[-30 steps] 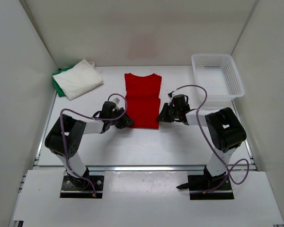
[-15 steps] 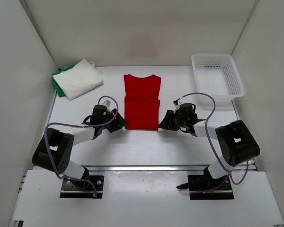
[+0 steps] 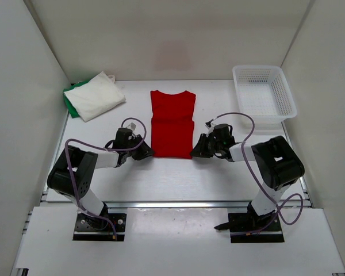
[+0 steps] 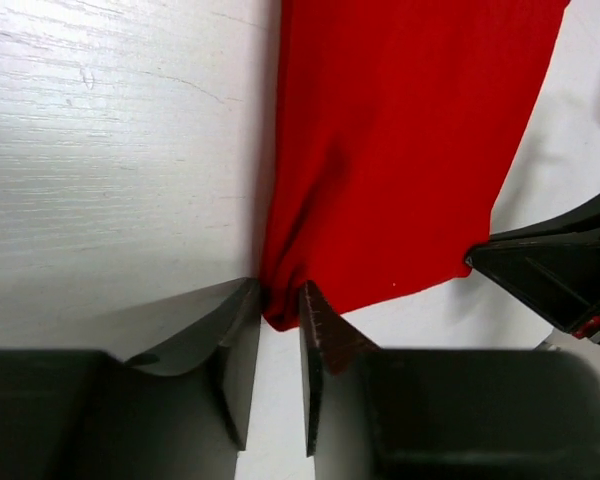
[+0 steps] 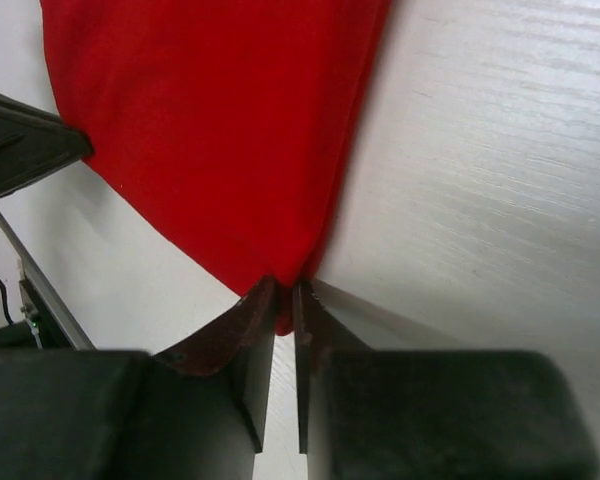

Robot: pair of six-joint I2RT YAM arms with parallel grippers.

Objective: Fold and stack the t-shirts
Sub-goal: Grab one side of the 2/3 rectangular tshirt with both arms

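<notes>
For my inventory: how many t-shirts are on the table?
3: a bright red cloth t-shirt in the middle; a white cloth t-shirt at far left, lying on a mostly hidden green cloth t-shirt. Others could hide underneath.

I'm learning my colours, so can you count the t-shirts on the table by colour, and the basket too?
red t-shirt: 1
white t-shirt: 1
green t-shirt: 1, mostly hidden under the white one
white basket: 1
Total: 4 things, 3 of them t-shirts
</notes>
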